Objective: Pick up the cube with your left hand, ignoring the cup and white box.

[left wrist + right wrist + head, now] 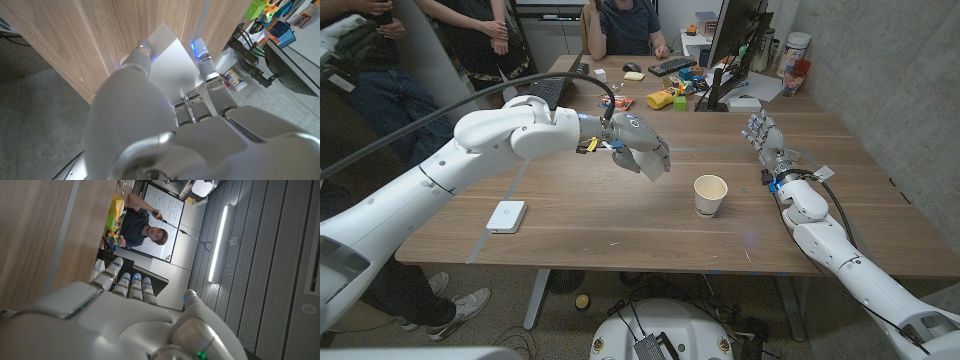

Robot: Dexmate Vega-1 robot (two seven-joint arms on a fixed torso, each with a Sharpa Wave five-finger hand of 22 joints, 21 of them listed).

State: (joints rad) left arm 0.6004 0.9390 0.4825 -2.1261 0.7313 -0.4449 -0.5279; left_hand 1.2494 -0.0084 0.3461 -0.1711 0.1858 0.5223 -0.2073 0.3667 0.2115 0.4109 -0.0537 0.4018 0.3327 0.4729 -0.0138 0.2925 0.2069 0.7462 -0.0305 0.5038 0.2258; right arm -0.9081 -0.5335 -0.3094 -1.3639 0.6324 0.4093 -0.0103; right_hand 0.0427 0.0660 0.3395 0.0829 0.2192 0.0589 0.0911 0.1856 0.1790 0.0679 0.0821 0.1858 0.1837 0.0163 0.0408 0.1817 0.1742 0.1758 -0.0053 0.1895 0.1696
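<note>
In the left wrist view a white cube (170, 65) sits between the fingertips (142, 50) of my left hand, with the wooden table (100, 35) behind it. My left hand (645, 152) hangs over the middle of the table, fingers curled downward, and it partly hides the cube in the head view. The paper cup (710, 195) stands upright just right of that hand, apart from it. The white box (506, 216) lies flat near the front left. My right hand (765, 135) stands upright at the right side, fingers spread, holding nothing.
At the table's far end are a laptop (545, 90), a keyboard (671, 66), a mouse (633, 68), snack bags (662, 98) and a monitor (735, 45). People sit and stand behind the table (620, 230). A concrete wall closes the right side.
</note>
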